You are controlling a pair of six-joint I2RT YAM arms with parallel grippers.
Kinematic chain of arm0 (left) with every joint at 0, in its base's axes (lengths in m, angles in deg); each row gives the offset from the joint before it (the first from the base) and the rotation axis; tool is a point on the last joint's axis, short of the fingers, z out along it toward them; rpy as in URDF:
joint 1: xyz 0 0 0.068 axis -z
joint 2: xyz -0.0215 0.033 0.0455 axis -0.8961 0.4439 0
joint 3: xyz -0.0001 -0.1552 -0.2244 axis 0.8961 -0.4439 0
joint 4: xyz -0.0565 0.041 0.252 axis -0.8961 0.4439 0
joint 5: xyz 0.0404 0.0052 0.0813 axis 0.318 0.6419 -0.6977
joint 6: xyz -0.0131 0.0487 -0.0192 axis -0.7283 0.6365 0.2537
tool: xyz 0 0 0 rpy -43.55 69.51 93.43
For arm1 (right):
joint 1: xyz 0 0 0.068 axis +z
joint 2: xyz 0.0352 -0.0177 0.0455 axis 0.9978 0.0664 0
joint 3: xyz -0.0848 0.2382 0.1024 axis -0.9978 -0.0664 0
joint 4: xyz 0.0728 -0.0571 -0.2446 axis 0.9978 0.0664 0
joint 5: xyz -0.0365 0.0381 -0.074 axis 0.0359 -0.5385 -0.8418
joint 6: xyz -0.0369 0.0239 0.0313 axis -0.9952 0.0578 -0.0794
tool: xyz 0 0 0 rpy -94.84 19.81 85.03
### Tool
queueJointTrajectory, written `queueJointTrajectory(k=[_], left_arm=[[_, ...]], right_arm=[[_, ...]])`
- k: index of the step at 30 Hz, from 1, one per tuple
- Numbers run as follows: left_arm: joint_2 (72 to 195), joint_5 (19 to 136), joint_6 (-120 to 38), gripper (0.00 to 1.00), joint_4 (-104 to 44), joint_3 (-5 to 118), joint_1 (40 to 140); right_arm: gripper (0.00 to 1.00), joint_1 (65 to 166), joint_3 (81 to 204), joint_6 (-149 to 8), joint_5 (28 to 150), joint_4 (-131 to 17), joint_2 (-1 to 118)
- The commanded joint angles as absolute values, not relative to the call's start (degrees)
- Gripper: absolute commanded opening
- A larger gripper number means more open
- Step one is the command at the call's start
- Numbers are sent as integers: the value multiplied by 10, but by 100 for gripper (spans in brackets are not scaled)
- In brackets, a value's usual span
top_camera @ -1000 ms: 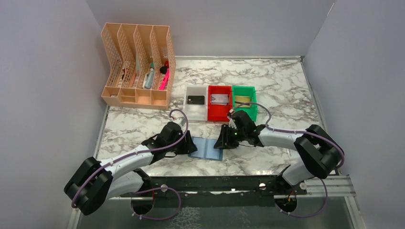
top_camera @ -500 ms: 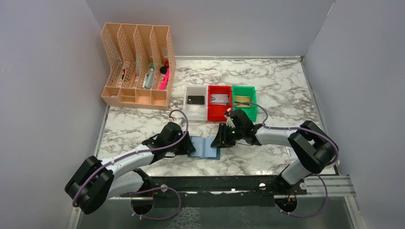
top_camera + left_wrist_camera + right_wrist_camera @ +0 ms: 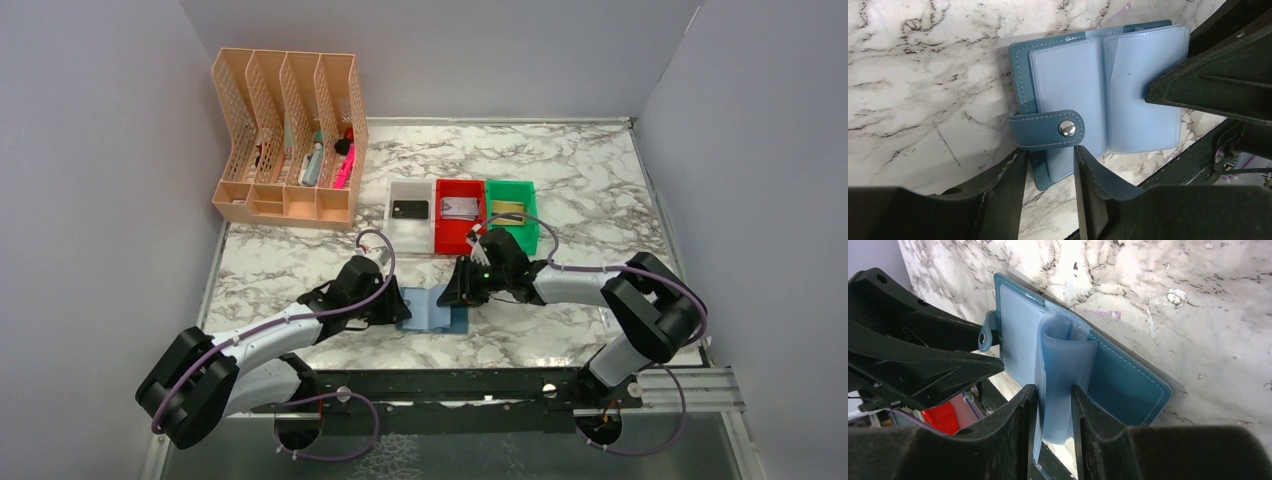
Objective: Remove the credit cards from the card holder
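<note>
The right hand [image 3: 1053, 390] has slid a little leftward over the card holder [image 3: 1128, 385]; its fingers [image 3: 1030, 430] now press on either side of a bundle of pale clear pockets [image 3: 1063, 360], curling them up off the blue cover, so it looks clamped on those leaves; the left hand [image 3: 1049, 150] has narrowed a little and stays low at the opposite side, its fingers part-way apart and straddling the cover's edge just below the snap strap [image 3: 1048, 129], though whether they pinch the cover or merely pin it down I cannot tell; the card holder, flat and spread open a second ago, lies between the two hands near the front of the surface with its right half now ruffled; every pocket that shows looks empty; farther back a black card [image 3: 410, 209] lies in the white bin [image 3: 410, 188], a silver-grey card [image 3: 460, 208] in the red bin [image 3: 443, 228] and a gold card [image 3: 508, 207] in the green bin [image 3: 529, 215]; judging from this, the removal is probably done and the right hand is leafing through the pockets to check for a leftover
</note>
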State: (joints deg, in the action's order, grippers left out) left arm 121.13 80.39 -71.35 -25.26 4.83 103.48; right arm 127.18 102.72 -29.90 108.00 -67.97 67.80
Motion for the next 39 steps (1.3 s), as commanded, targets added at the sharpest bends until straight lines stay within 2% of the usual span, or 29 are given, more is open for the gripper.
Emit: queueJointTrajectory(k=[1,7,10,18,23,26,31,39], left_arm=[[1209,821,-716,42,-277,53,1037],[1205,822,-717,43,-273,58,1037],[1187,817,-716,47,-262,67,1037],[1060,677,-707,81,-175,96,1037],[997,584,-691,97,-104,133,1038],[973,530,-696,99,-67,151,1037],[964,432,-689,99,0,207,1038],[985,269,-678,99,108,288,1037]], right_arm=[[36,1277,1046,-303,1073,-668,661],[39,1277,1069,-337,942,-549,619],[42,1277,1078,-357,872,-493,592],[47,1277,1099,-424,708,-399,497],[56,1277,1088,-459,633,-396,401],[68,1277,1074,-473,590,-413,337],[81,1276,1062,-503,502,-437,270],[90,1275,1092,-538,389,-428,305]])
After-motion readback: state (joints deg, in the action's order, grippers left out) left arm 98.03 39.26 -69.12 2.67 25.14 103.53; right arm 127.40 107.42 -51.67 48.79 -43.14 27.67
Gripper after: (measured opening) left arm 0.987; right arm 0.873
